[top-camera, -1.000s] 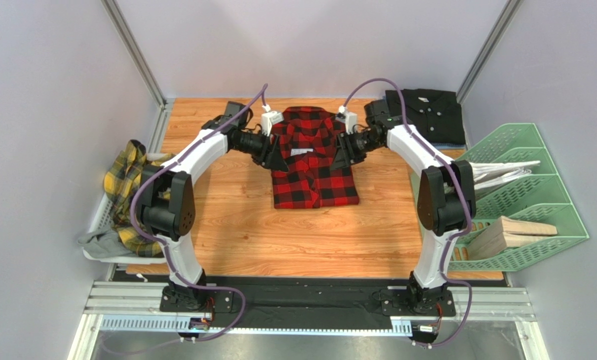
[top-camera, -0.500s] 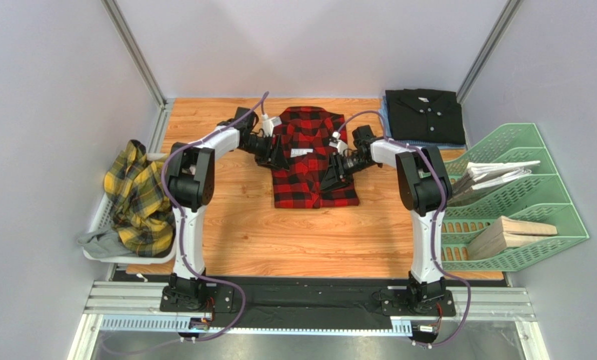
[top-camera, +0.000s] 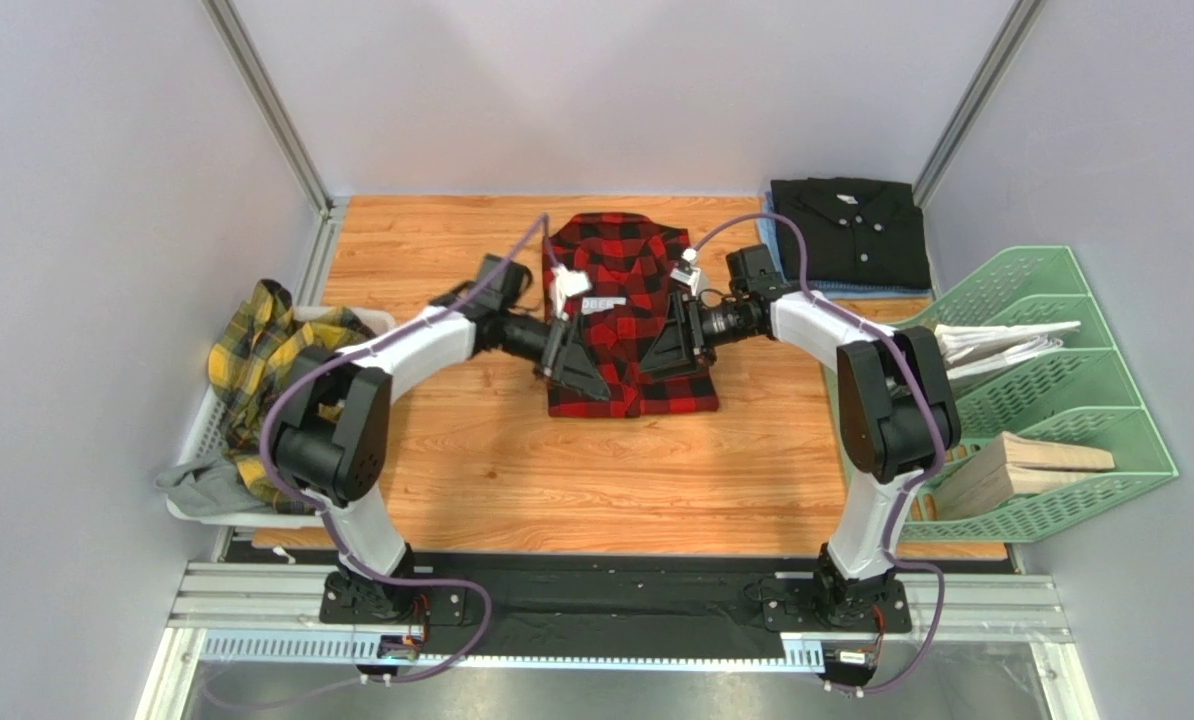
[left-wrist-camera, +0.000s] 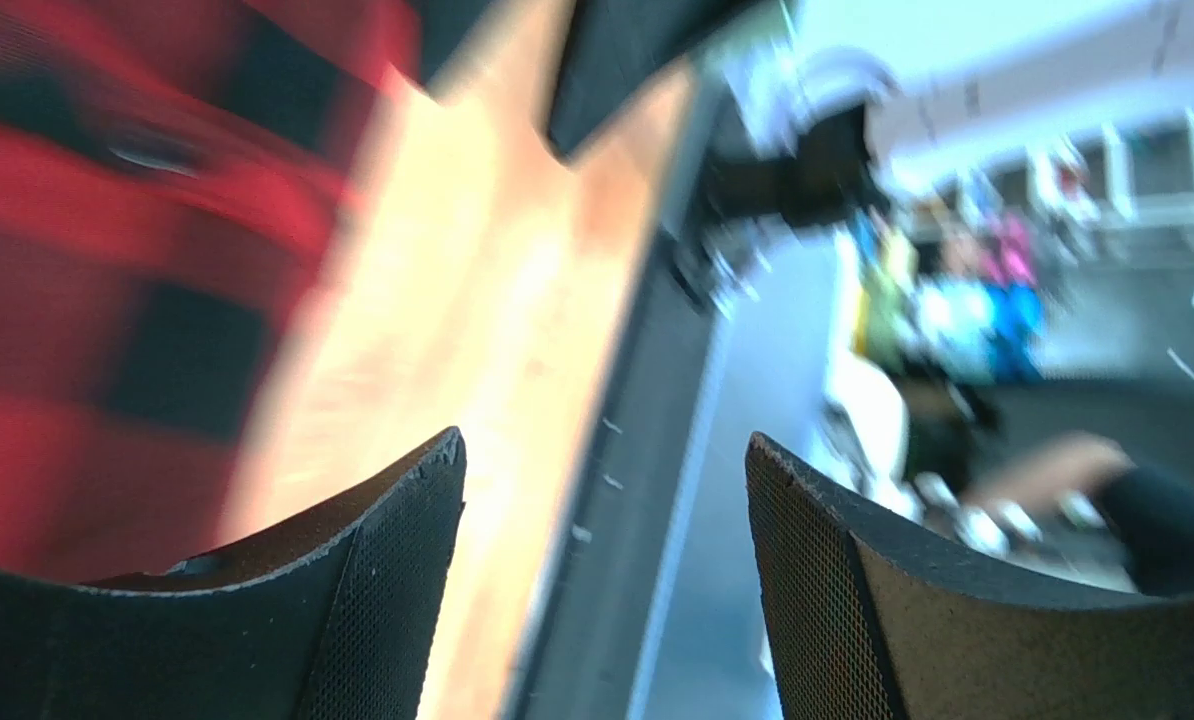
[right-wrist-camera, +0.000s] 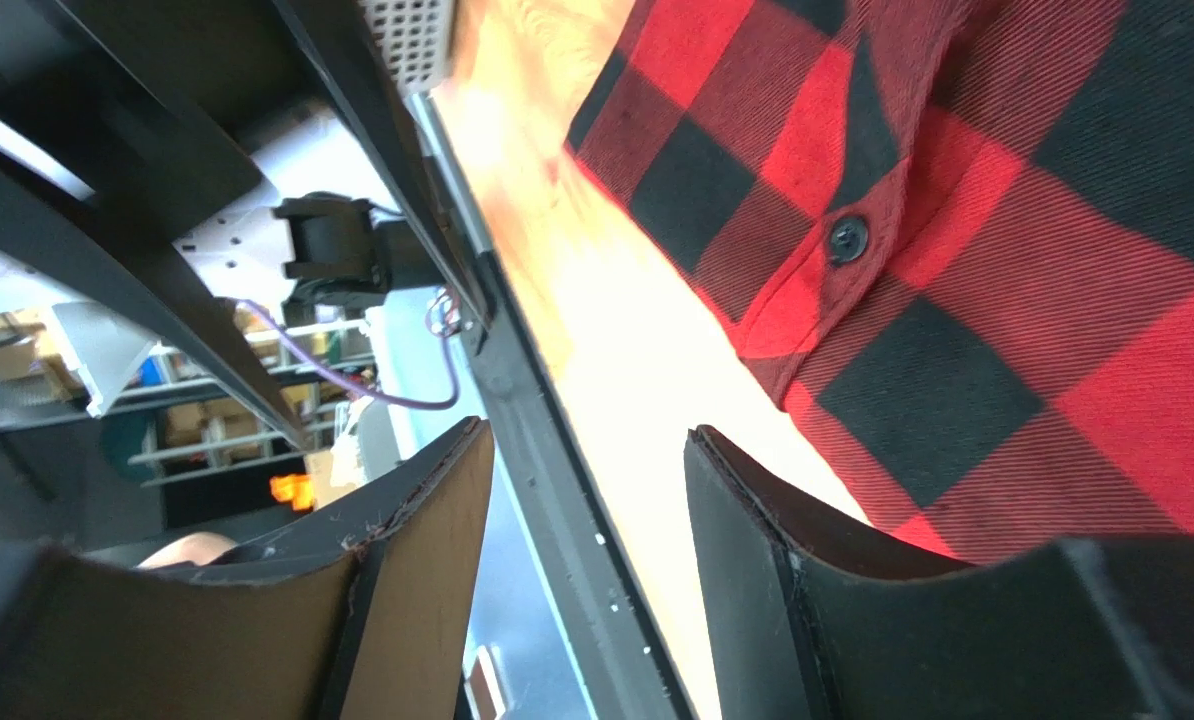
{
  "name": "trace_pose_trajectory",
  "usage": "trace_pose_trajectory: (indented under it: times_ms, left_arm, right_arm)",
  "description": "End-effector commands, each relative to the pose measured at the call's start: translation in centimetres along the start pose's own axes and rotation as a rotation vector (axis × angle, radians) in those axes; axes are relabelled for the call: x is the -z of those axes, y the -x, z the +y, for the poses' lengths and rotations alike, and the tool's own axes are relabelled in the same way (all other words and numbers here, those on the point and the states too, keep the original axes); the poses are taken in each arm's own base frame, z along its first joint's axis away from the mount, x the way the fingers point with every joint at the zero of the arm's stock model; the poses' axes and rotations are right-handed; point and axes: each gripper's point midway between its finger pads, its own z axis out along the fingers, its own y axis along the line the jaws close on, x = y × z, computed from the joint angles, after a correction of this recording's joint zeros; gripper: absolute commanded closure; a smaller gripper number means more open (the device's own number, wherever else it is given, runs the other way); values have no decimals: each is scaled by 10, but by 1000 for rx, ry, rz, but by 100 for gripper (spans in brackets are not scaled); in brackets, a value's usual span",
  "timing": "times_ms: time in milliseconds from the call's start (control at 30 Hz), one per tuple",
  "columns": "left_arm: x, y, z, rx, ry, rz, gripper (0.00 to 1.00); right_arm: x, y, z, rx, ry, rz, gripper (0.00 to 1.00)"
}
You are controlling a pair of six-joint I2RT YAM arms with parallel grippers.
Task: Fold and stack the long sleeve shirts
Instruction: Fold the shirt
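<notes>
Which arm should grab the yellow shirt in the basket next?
The left arm. The yellow shirt lies right beside it, and the left claw is open and empty. The right claw sits across the red shirt, farther away.

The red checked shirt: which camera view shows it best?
The top external view: it shows almost the whole folded red checked shirt from above. The right wrist view gives only one sharp edge with a button; the left wrist view only a blurred patch.

We see a red shirt [top-camera: 626, 375] with black squares in the middle of the orange-brown wooden table [top-camera: 558, 480]. A plain black shirt [top-camera: 851, 233] is at the far right corner, a yellow-and-dark checked shirt [top-camera: 258, 360] at the left edge.
</notes>
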Motion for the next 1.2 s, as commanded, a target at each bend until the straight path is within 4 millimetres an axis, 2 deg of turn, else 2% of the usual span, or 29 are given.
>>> trace_pose_trajectory:
  times_ms: [0, 33, 67, 167, 267, 333, 400, 433, 533, 600, 667, 733, 800, 867, 900, 967, 1067, 1133, 1167]
  left_arm:
    - [-35, -29, 4, 129, -92, 70, 26]
    - [-39, -30, 13, 153, -73, 67, 26]
    - [-46, -31, 29, 183, -68, 71, 26]
    - [-49, -35, 76, 249, 34, 83, 26]
    - [-40, -38, 117, 351, 99, 71, 27]
    - [-29, -39, 125, 418, 91, 58, 27]
    - [-22, -46, 124, 436, 88, 65, 27]
    - [-18, -55, 121, 437, 92, 90, 27]
    - [-5, -52, 97, 349, 69, 94, 27]
    - [4, -35, 71, 192, 58, 58, 27]
    - [3, -23, 45, 67, 48, 49, 26]
    - [-7, -24, 34, 34, 28, 73, 25]
    - [-16, -29, 41, 80, 32, 85, 26]
    - [-23, -37, 64, 143, 53, 89, 27]
    - [-25, -40, 73, 153, 70, 94, 27]
    - [-24, -50, 98, 220, 114, 107, 27]
    - [-12, -60, 131, 311, 211, 104, 29]
    - [0, -65, 145, 360, 258, 104, 29]
    - [5, -65, 149, 364, 276, 101, 29]
  right_arm:
    - [-12, -15, -16, -79, 36, 41, 45]
    - [-14, -17, -22, -92, 31, 47, 46]
    - [-16, -20, -31, -101, 26, 54, 46]
    - [-24, -29, -62, -154, 1, 75, 47]
    - [-31, -33, -85, -198, -15, 92, 48]
    - [-35, -35, -89, -233, -10, 95, 48]
    - [-36, -33, -88, -245, -6, 75, 48]
    - [-34, -31, -81, -241, 2, 67, 48]
    - [-29, -28, -63, -229, 29, 55, 48]
    - [-18, -20, -39, -172, 45, 26, 48]
    - [-13, -15, -18, -136, 65, 10, 48]
    - [-15, -15, -11, -126, 67, 12, 48]
    - [-24, -22, -20, -143, 56, 37, 48]
    - [-27, -25, -37, -175, 43, 50, 49]
    - [-31, -30, -53, -208, 28, 65, 50]
    - [-27, -33, -69, -220, 12, 77, 51]
    - [-24, -49, -88, -277, -13, 104, 52]
    - [-31, -55, -88, -277, -9, 109, 52]
    - [-36, -66, -88, -306, -10, 115, 52]
